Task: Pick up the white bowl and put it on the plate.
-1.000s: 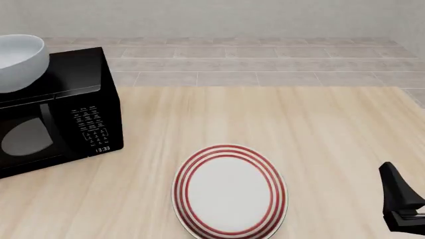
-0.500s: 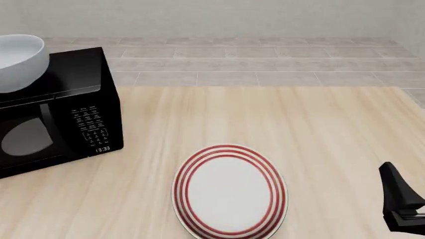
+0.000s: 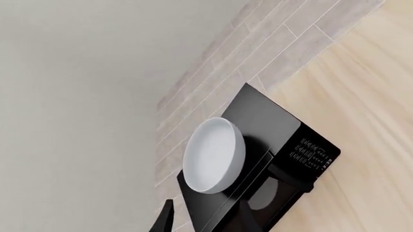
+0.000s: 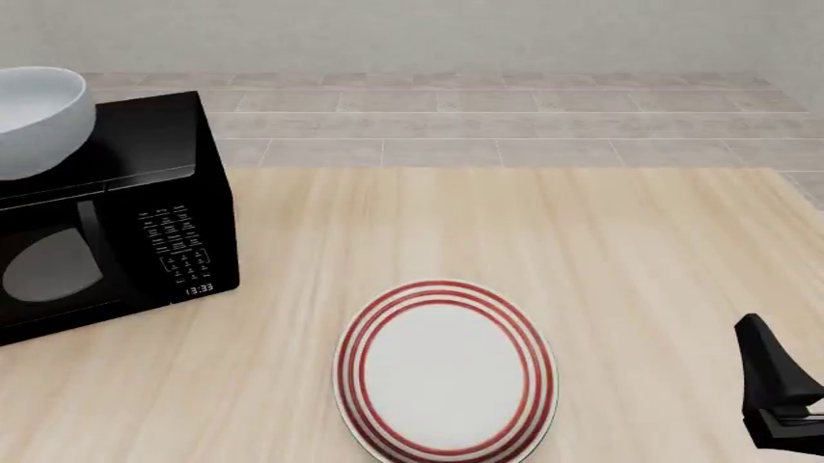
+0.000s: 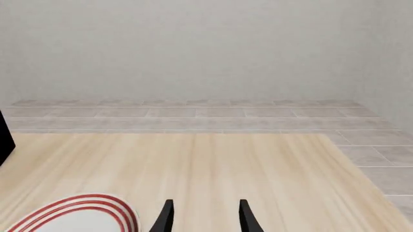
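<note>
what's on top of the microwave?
The white bowl sits upright on the microwave, near the middle of its top. Its base contact is hidden from the front view by the bowl's own curve.

You have moved nothing in the last second; the front view shows no change at all; bowl (image 4: 39, 121), plate (image 4: 446, 371) and your right claw (image 4: 773, 386) show no shift.

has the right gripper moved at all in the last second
No. The right gripper sits at the same spot beside the plate as before.
</note>
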